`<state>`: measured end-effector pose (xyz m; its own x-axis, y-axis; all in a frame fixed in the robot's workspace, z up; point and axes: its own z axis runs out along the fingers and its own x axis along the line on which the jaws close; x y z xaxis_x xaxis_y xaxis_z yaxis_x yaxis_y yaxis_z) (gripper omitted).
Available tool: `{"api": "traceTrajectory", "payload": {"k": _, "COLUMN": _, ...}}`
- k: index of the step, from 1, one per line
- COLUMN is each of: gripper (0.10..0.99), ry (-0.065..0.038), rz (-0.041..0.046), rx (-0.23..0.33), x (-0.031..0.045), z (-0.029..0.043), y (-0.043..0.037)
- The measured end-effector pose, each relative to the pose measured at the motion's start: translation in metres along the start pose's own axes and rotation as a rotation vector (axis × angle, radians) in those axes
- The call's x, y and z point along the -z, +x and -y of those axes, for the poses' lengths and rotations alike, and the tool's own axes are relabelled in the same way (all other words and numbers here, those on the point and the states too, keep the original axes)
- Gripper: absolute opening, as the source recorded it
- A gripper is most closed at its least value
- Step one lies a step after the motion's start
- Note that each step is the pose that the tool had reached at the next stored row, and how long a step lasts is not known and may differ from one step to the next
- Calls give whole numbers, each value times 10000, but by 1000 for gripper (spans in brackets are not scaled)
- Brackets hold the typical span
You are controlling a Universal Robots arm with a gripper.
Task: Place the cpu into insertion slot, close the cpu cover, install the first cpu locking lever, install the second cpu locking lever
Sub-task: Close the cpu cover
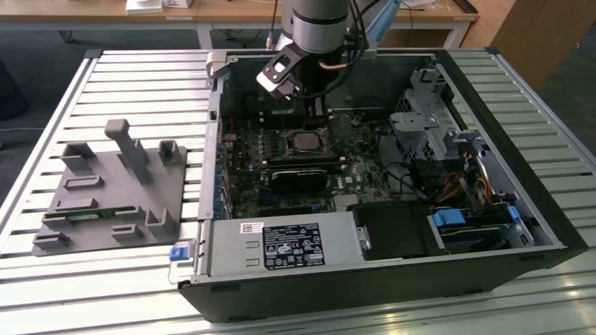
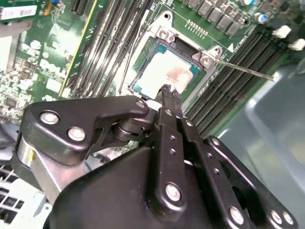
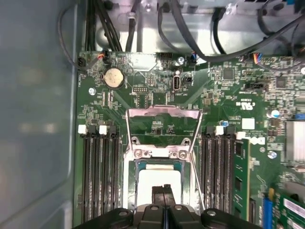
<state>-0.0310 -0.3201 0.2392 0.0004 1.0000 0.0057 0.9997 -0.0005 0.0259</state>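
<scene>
The cpu lies flat in the insertion slot, its pale top facing up; it is also seen in the second wrist view and the exterior view. The cpu cover, a thin silver frame, stands swung open off the slot on its hinge. A thin metal locking lever sticks out sideways, unlatched. My gripper hangs just over the chip, inside the case, with its two fingers pressed together and nothing between them.
Black memory slots flank the socket, and a green-edged card stands in one. Cables run beyond the board. A power supply and a drive cage crowd the case. A grey fixture sits at the exterior view's left.
</scene>
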Motion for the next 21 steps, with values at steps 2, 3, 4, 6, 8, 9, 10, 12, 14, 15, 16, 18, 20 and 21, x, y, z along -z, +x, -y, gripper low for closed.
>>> {"api": "traceTrajectory", "payload": {"k": 2, "gripper": 106, "ry": -1, "rz": -1, "rx": -1, "x": 65, "z": -2, "y": 0}}
{"api": "traceTrajectory", "payload": {"k": 3, "gripper": 106, "ry": 0, "rz": 0, "rx": -1, "x": 100, "z": -2, "y": 0}}
{"api": "traceTrajectory", "payload": {"k": 4, "gripper": 106, "ry": 0, "rz": -1, "rx": -1, "x": 135, "z": -3, "y": 1}}
{"api": "traceTrajectory", "payload": {"k": 6, "gripper": 106, "ry": 1, "rz": 2, "rx": 0, "x": 187, "z": -5, "y": 1}}
{"api": "traceTrajectory", "payload": {"k": 8, "gripper": 106, "ry": -2, "rz": -2, "rx": 1, "x": 192, "z": -5, "y": -2}}
{"api": "traceTrajectory", "payload": {"k": 9, "gripper": 106, "ry": -1, "rz": -1, "rx": 2, "x": 193, "z": -5, "y": -13}}
{"api": "traceTrajectory", "payload": {"k": 10, "gripper": 106, "ry": 0, "rz": 0, "rx": 1, "x": 193, "z": -4, "y": -28}}
{"api": "traceTrajectory", "payload": {"k": 12, "gripper": 106, "ry": 0, "rz": 0, "rx": 0, "x": 193, "z": -4, "y": -62}}
{"api": "traceTrajectory", "payload": {"k": 14, "gripper": 106, "ry": -1, "rz": 0, "rx": 0, "x": 193, "z": -4, "y": -86}}
{"api": "traceTrajectory", "payload": {"k": 15, "gripper": 106, "ry": -1, "rz": -1, "rx": 0, "x": 193, "z": -5, "y": -89}}
{"api": "traceTrajectory", "payload": {"k": 16, "gripper": 106, "ry": 0, "rz": -5, "rx": 0, "x": 193, "z": -19, "y": -90}}
{"api": "traceTrajectory", "payload": {"k": 18, "gripper": 106, "ry": 8, "rz": -42, "rx": 3, "x": 190, "z": -72, "y": -91}}
{"api": "traceTrajectory", "payload": {"k": 20, "gripper": 106, "ry": 11, "rz": -64, "rx": 21, "x": 185, "z": -153, "y": -91}}
{"api": "traceTrajectory", "payload": {"k": 21, "gripper": 106, "ry": 12, "rz": -74, "rx": 30, "x": 182, "z": -194, "y": -91}}
